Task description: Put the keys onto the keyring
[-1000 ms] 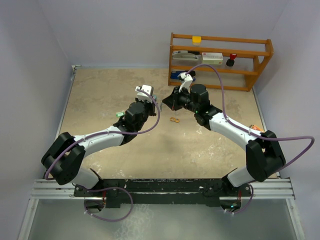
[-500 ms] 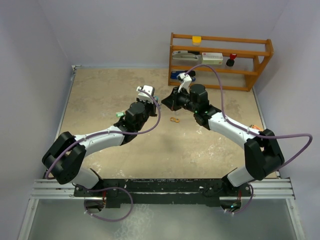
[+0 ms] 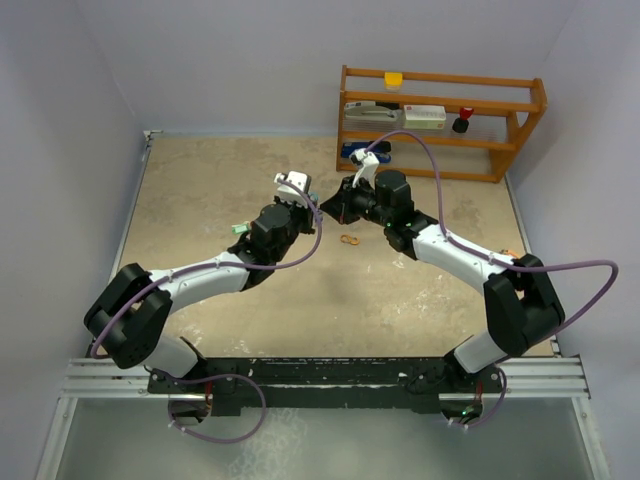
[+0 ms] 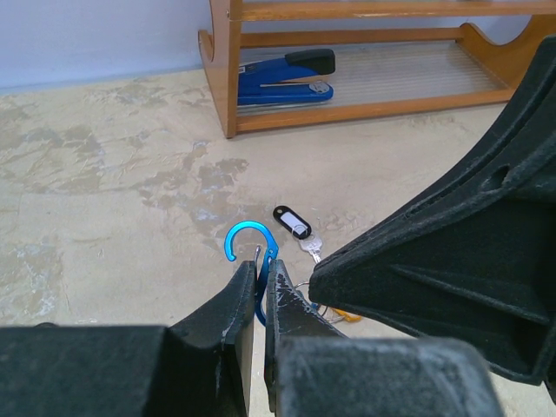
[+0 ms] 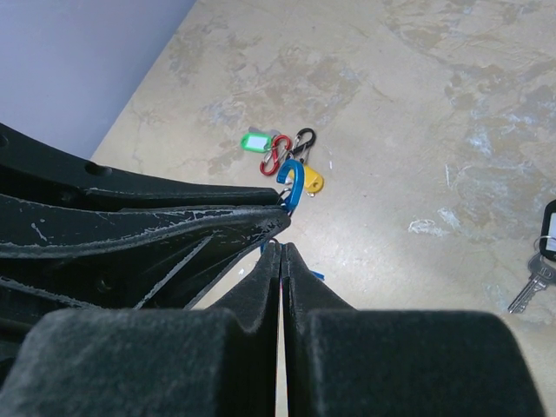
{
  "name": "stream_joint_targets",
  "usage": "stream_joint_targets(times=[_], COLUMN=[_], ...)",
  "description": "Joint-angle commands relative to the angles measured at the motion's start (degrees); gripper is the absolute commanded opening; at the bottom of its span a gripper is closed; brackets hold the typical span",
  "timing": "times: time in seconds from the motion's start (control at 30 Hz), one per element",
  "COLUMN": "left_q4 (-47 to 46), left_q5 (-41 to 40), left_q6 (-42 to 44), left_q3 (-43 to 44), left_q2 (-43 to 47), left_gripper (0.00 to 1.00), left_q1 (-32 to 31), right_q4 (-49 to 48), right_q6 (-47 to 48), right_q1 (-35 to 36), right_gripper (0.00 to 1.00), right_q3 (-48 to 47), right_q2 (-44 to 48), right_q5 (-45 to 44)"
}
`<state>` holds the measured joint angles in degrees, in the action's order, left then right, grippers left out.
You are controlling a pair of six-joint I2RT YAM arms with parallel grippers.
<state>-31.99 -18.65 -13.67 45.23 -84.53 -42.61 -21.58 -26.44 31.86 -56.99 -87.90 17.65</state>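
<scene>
At mid-table (image 3: 200,190), in front of a wooden rack (image 3: 520,115) standing at the far right, we see the left arm (image 3: 200,275) and right arm (image 3: 460,255) reach in until their tips nearly meet. The left gripper (image 4: 261,265) is clamped on the blue keyring (image 5: 293,184), whose curved upper end rises above its fingertips. The right gripper (image 5: 281,248) sits just beside it with its fingers pressed flat together. We cannot tell whether anything thin is caught between them, though a sliver of blue shows at their edge. On the rack's bottom shelf lies a blue stapler (image 4: 282,76). The keys are scattered on the table in two places. From the right wrist we make out, beyond the keyring, a tight cluster of a green tag (image 5: 254,141), a red hook (image 5: 276,155), a black hook (image 5: 303,141) and a yellow tag (image 5: 312,181). From the left wrist we see a black tag (image 4: 291,221) with a white label lying flat near the keyring, a small metal key (image 4: 312,248) at its near end. An orange hook (image 3: 349,240) rests on the table just below the right gripper in the overhead view.
</scene>
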Motion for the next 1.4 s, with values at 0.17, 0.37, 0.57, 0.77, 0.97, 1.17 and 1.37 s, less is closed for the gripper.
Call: stream_joint_targets(times=[0.17, 0.37, 0.57, 0.77, 0.97, 1.17, 1.37], left_q4=[-3.72, -4.77, -5.21, -4.64, -4.14, -2.79, -2.17], left_q5=[1.34, 1.9, 1.9, -2.22, -7.97, -11.8, -14.08], left_q6=[1.9, 2.25, 2.28, 1.67, 1.13, 1.87, 1.94], left_q3=[0.91, 0.05, -0.27, -0.23, -0.95, -0.69, -0.64], left_q2=[3.17, 3.94, 4.24, 4.68, 5.66, 4.21, -1.4], left_gripper=[0.0, 0.0, 0.0, 0.0, 0.0, 0.0, 0.0], left_q1=[-0.72, -0.92, -0.94, -0.96, -0.94, -0.89, 0.7], right_q4=[-2.12, -1.44, -1.14, -0.42, 2.21, 4.08, 6.4], right_q6=[-0.46, -0.38, -0.29, -0.02, 0.59, 0.77, 1.74], right_q1=[0.31, 0.31, 0.31, 0.31, 0.31, 0.3, 0.31], right_gripper=[0.0, 0.0, 0.0, 0.16, 0.47, 0.51, 0.52], right_q3=[-2.47, -2.78, -2.89, -2.83, -2.05, -1.65, -1.99], right_q2=[0.0, -0.25, -0.11, 0.54, 2.64, 3.85, 4.25], right_q5=[0.18, -0.3, -0.2, -0.6, -3.7, -7.12, -10.66])
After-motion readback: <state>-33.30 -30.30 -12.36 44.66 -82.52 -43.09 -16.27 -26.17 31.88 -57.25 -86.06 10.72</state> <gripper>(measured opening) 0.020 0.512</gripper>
